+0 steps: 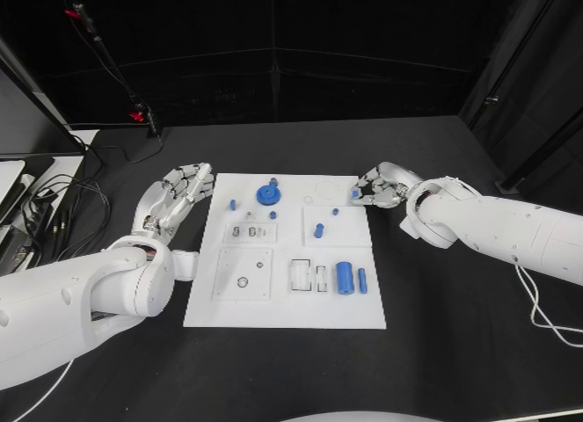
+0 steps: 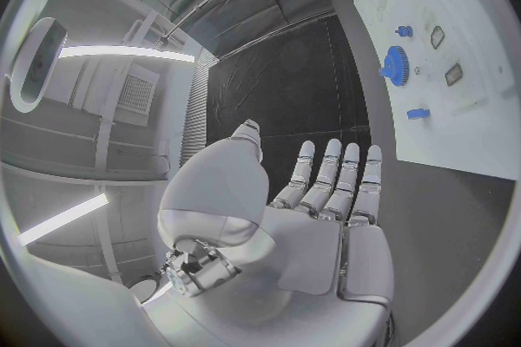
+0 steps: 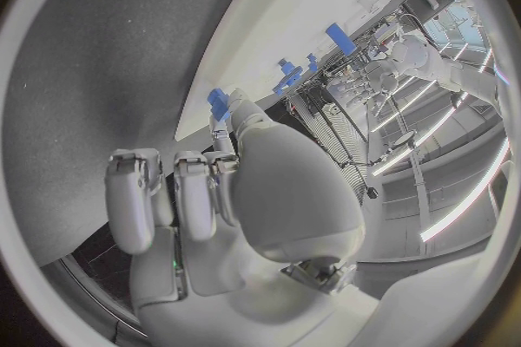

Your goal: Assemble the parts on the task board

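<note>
1. I see my left hand [image 1: 177,195] raised and open, fingers slightly bent, holding nothing, above the black table [image 1: 304,141] just beside the task board's [image 1: 286,315] far left corner.
2. On the board I see a blue gear [image 1: 268,194] near the far edge, small blue pegs [image 1: 319,231] around the middle, and a blue cylinder [image 1: 345,278] lying nearer me.
3. My right hand [image 1: 380,187] sits at the board's far right corner, fingers curled, pinching a small blue part [image 3: 218,100].
</note>
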